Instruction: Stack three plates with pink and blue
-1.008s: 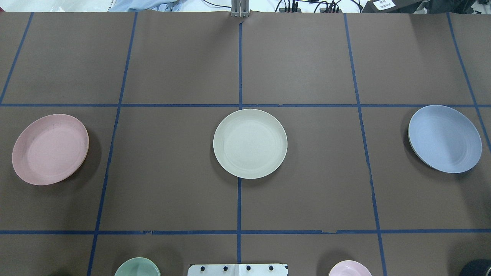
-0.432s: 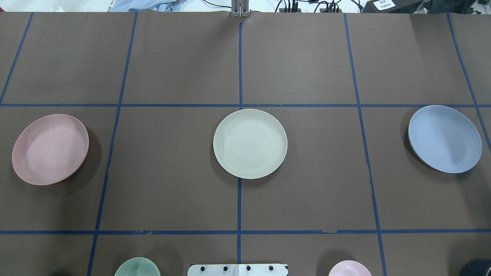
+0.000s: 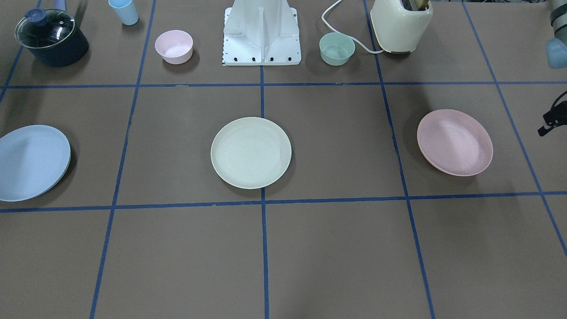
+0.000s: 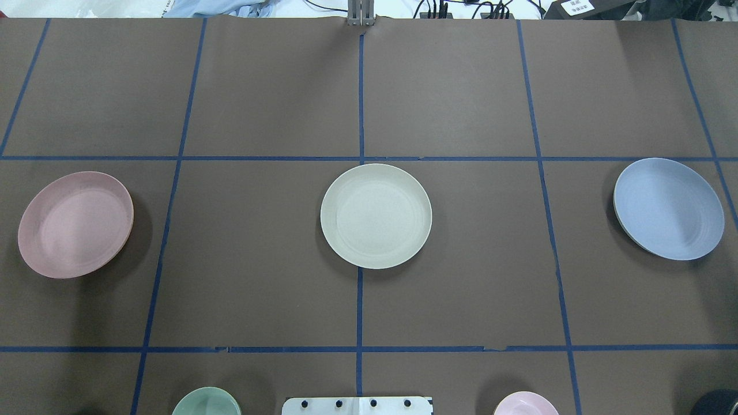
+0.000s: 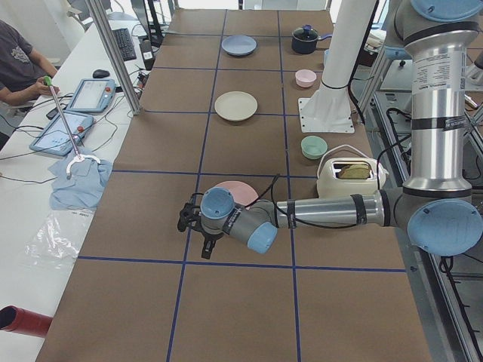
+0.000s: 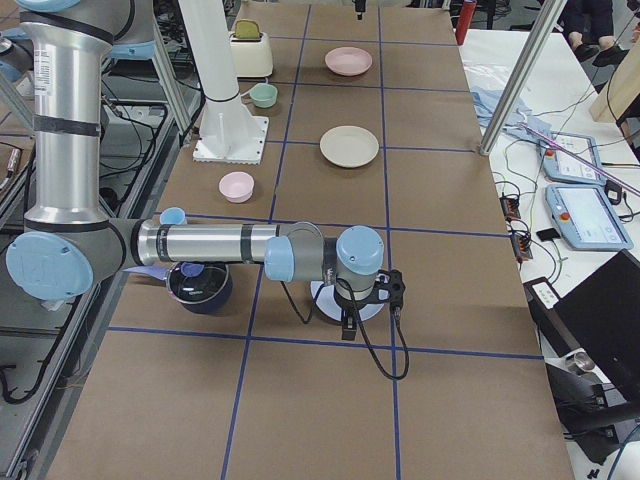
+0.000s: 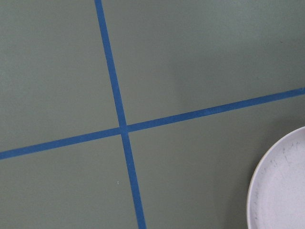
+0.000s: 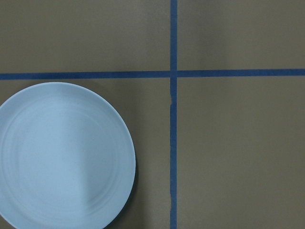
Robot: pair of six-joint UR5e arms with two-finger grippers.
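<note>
Pink plate [image 3: 455, 142] near left pincer [image 5: 196, 225], blue plate [image 8: 66, 155] near right pincer [image 6: 372, 298], both pincers wide open and empty

Robotics lab: tape-gridded table [image 4: 259, 276], teach pendants [image 5: 92, 95] beside it

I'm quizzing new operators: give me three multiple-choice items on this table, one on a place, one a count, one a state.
1. Which plate lies between the other two? A. pink B. blue C. cream-white
2. How many small bowls stand by the robot's base? A. two B. one C. four
3. The plates are: A. stacked B. lying apart C. one lifted
1 C: the cream-white plate sits between the pink plate and the blue plate.
2 A: a mint-green bowl and a pink bowl flank it.
3 B: bare table shows between all three.
</note>
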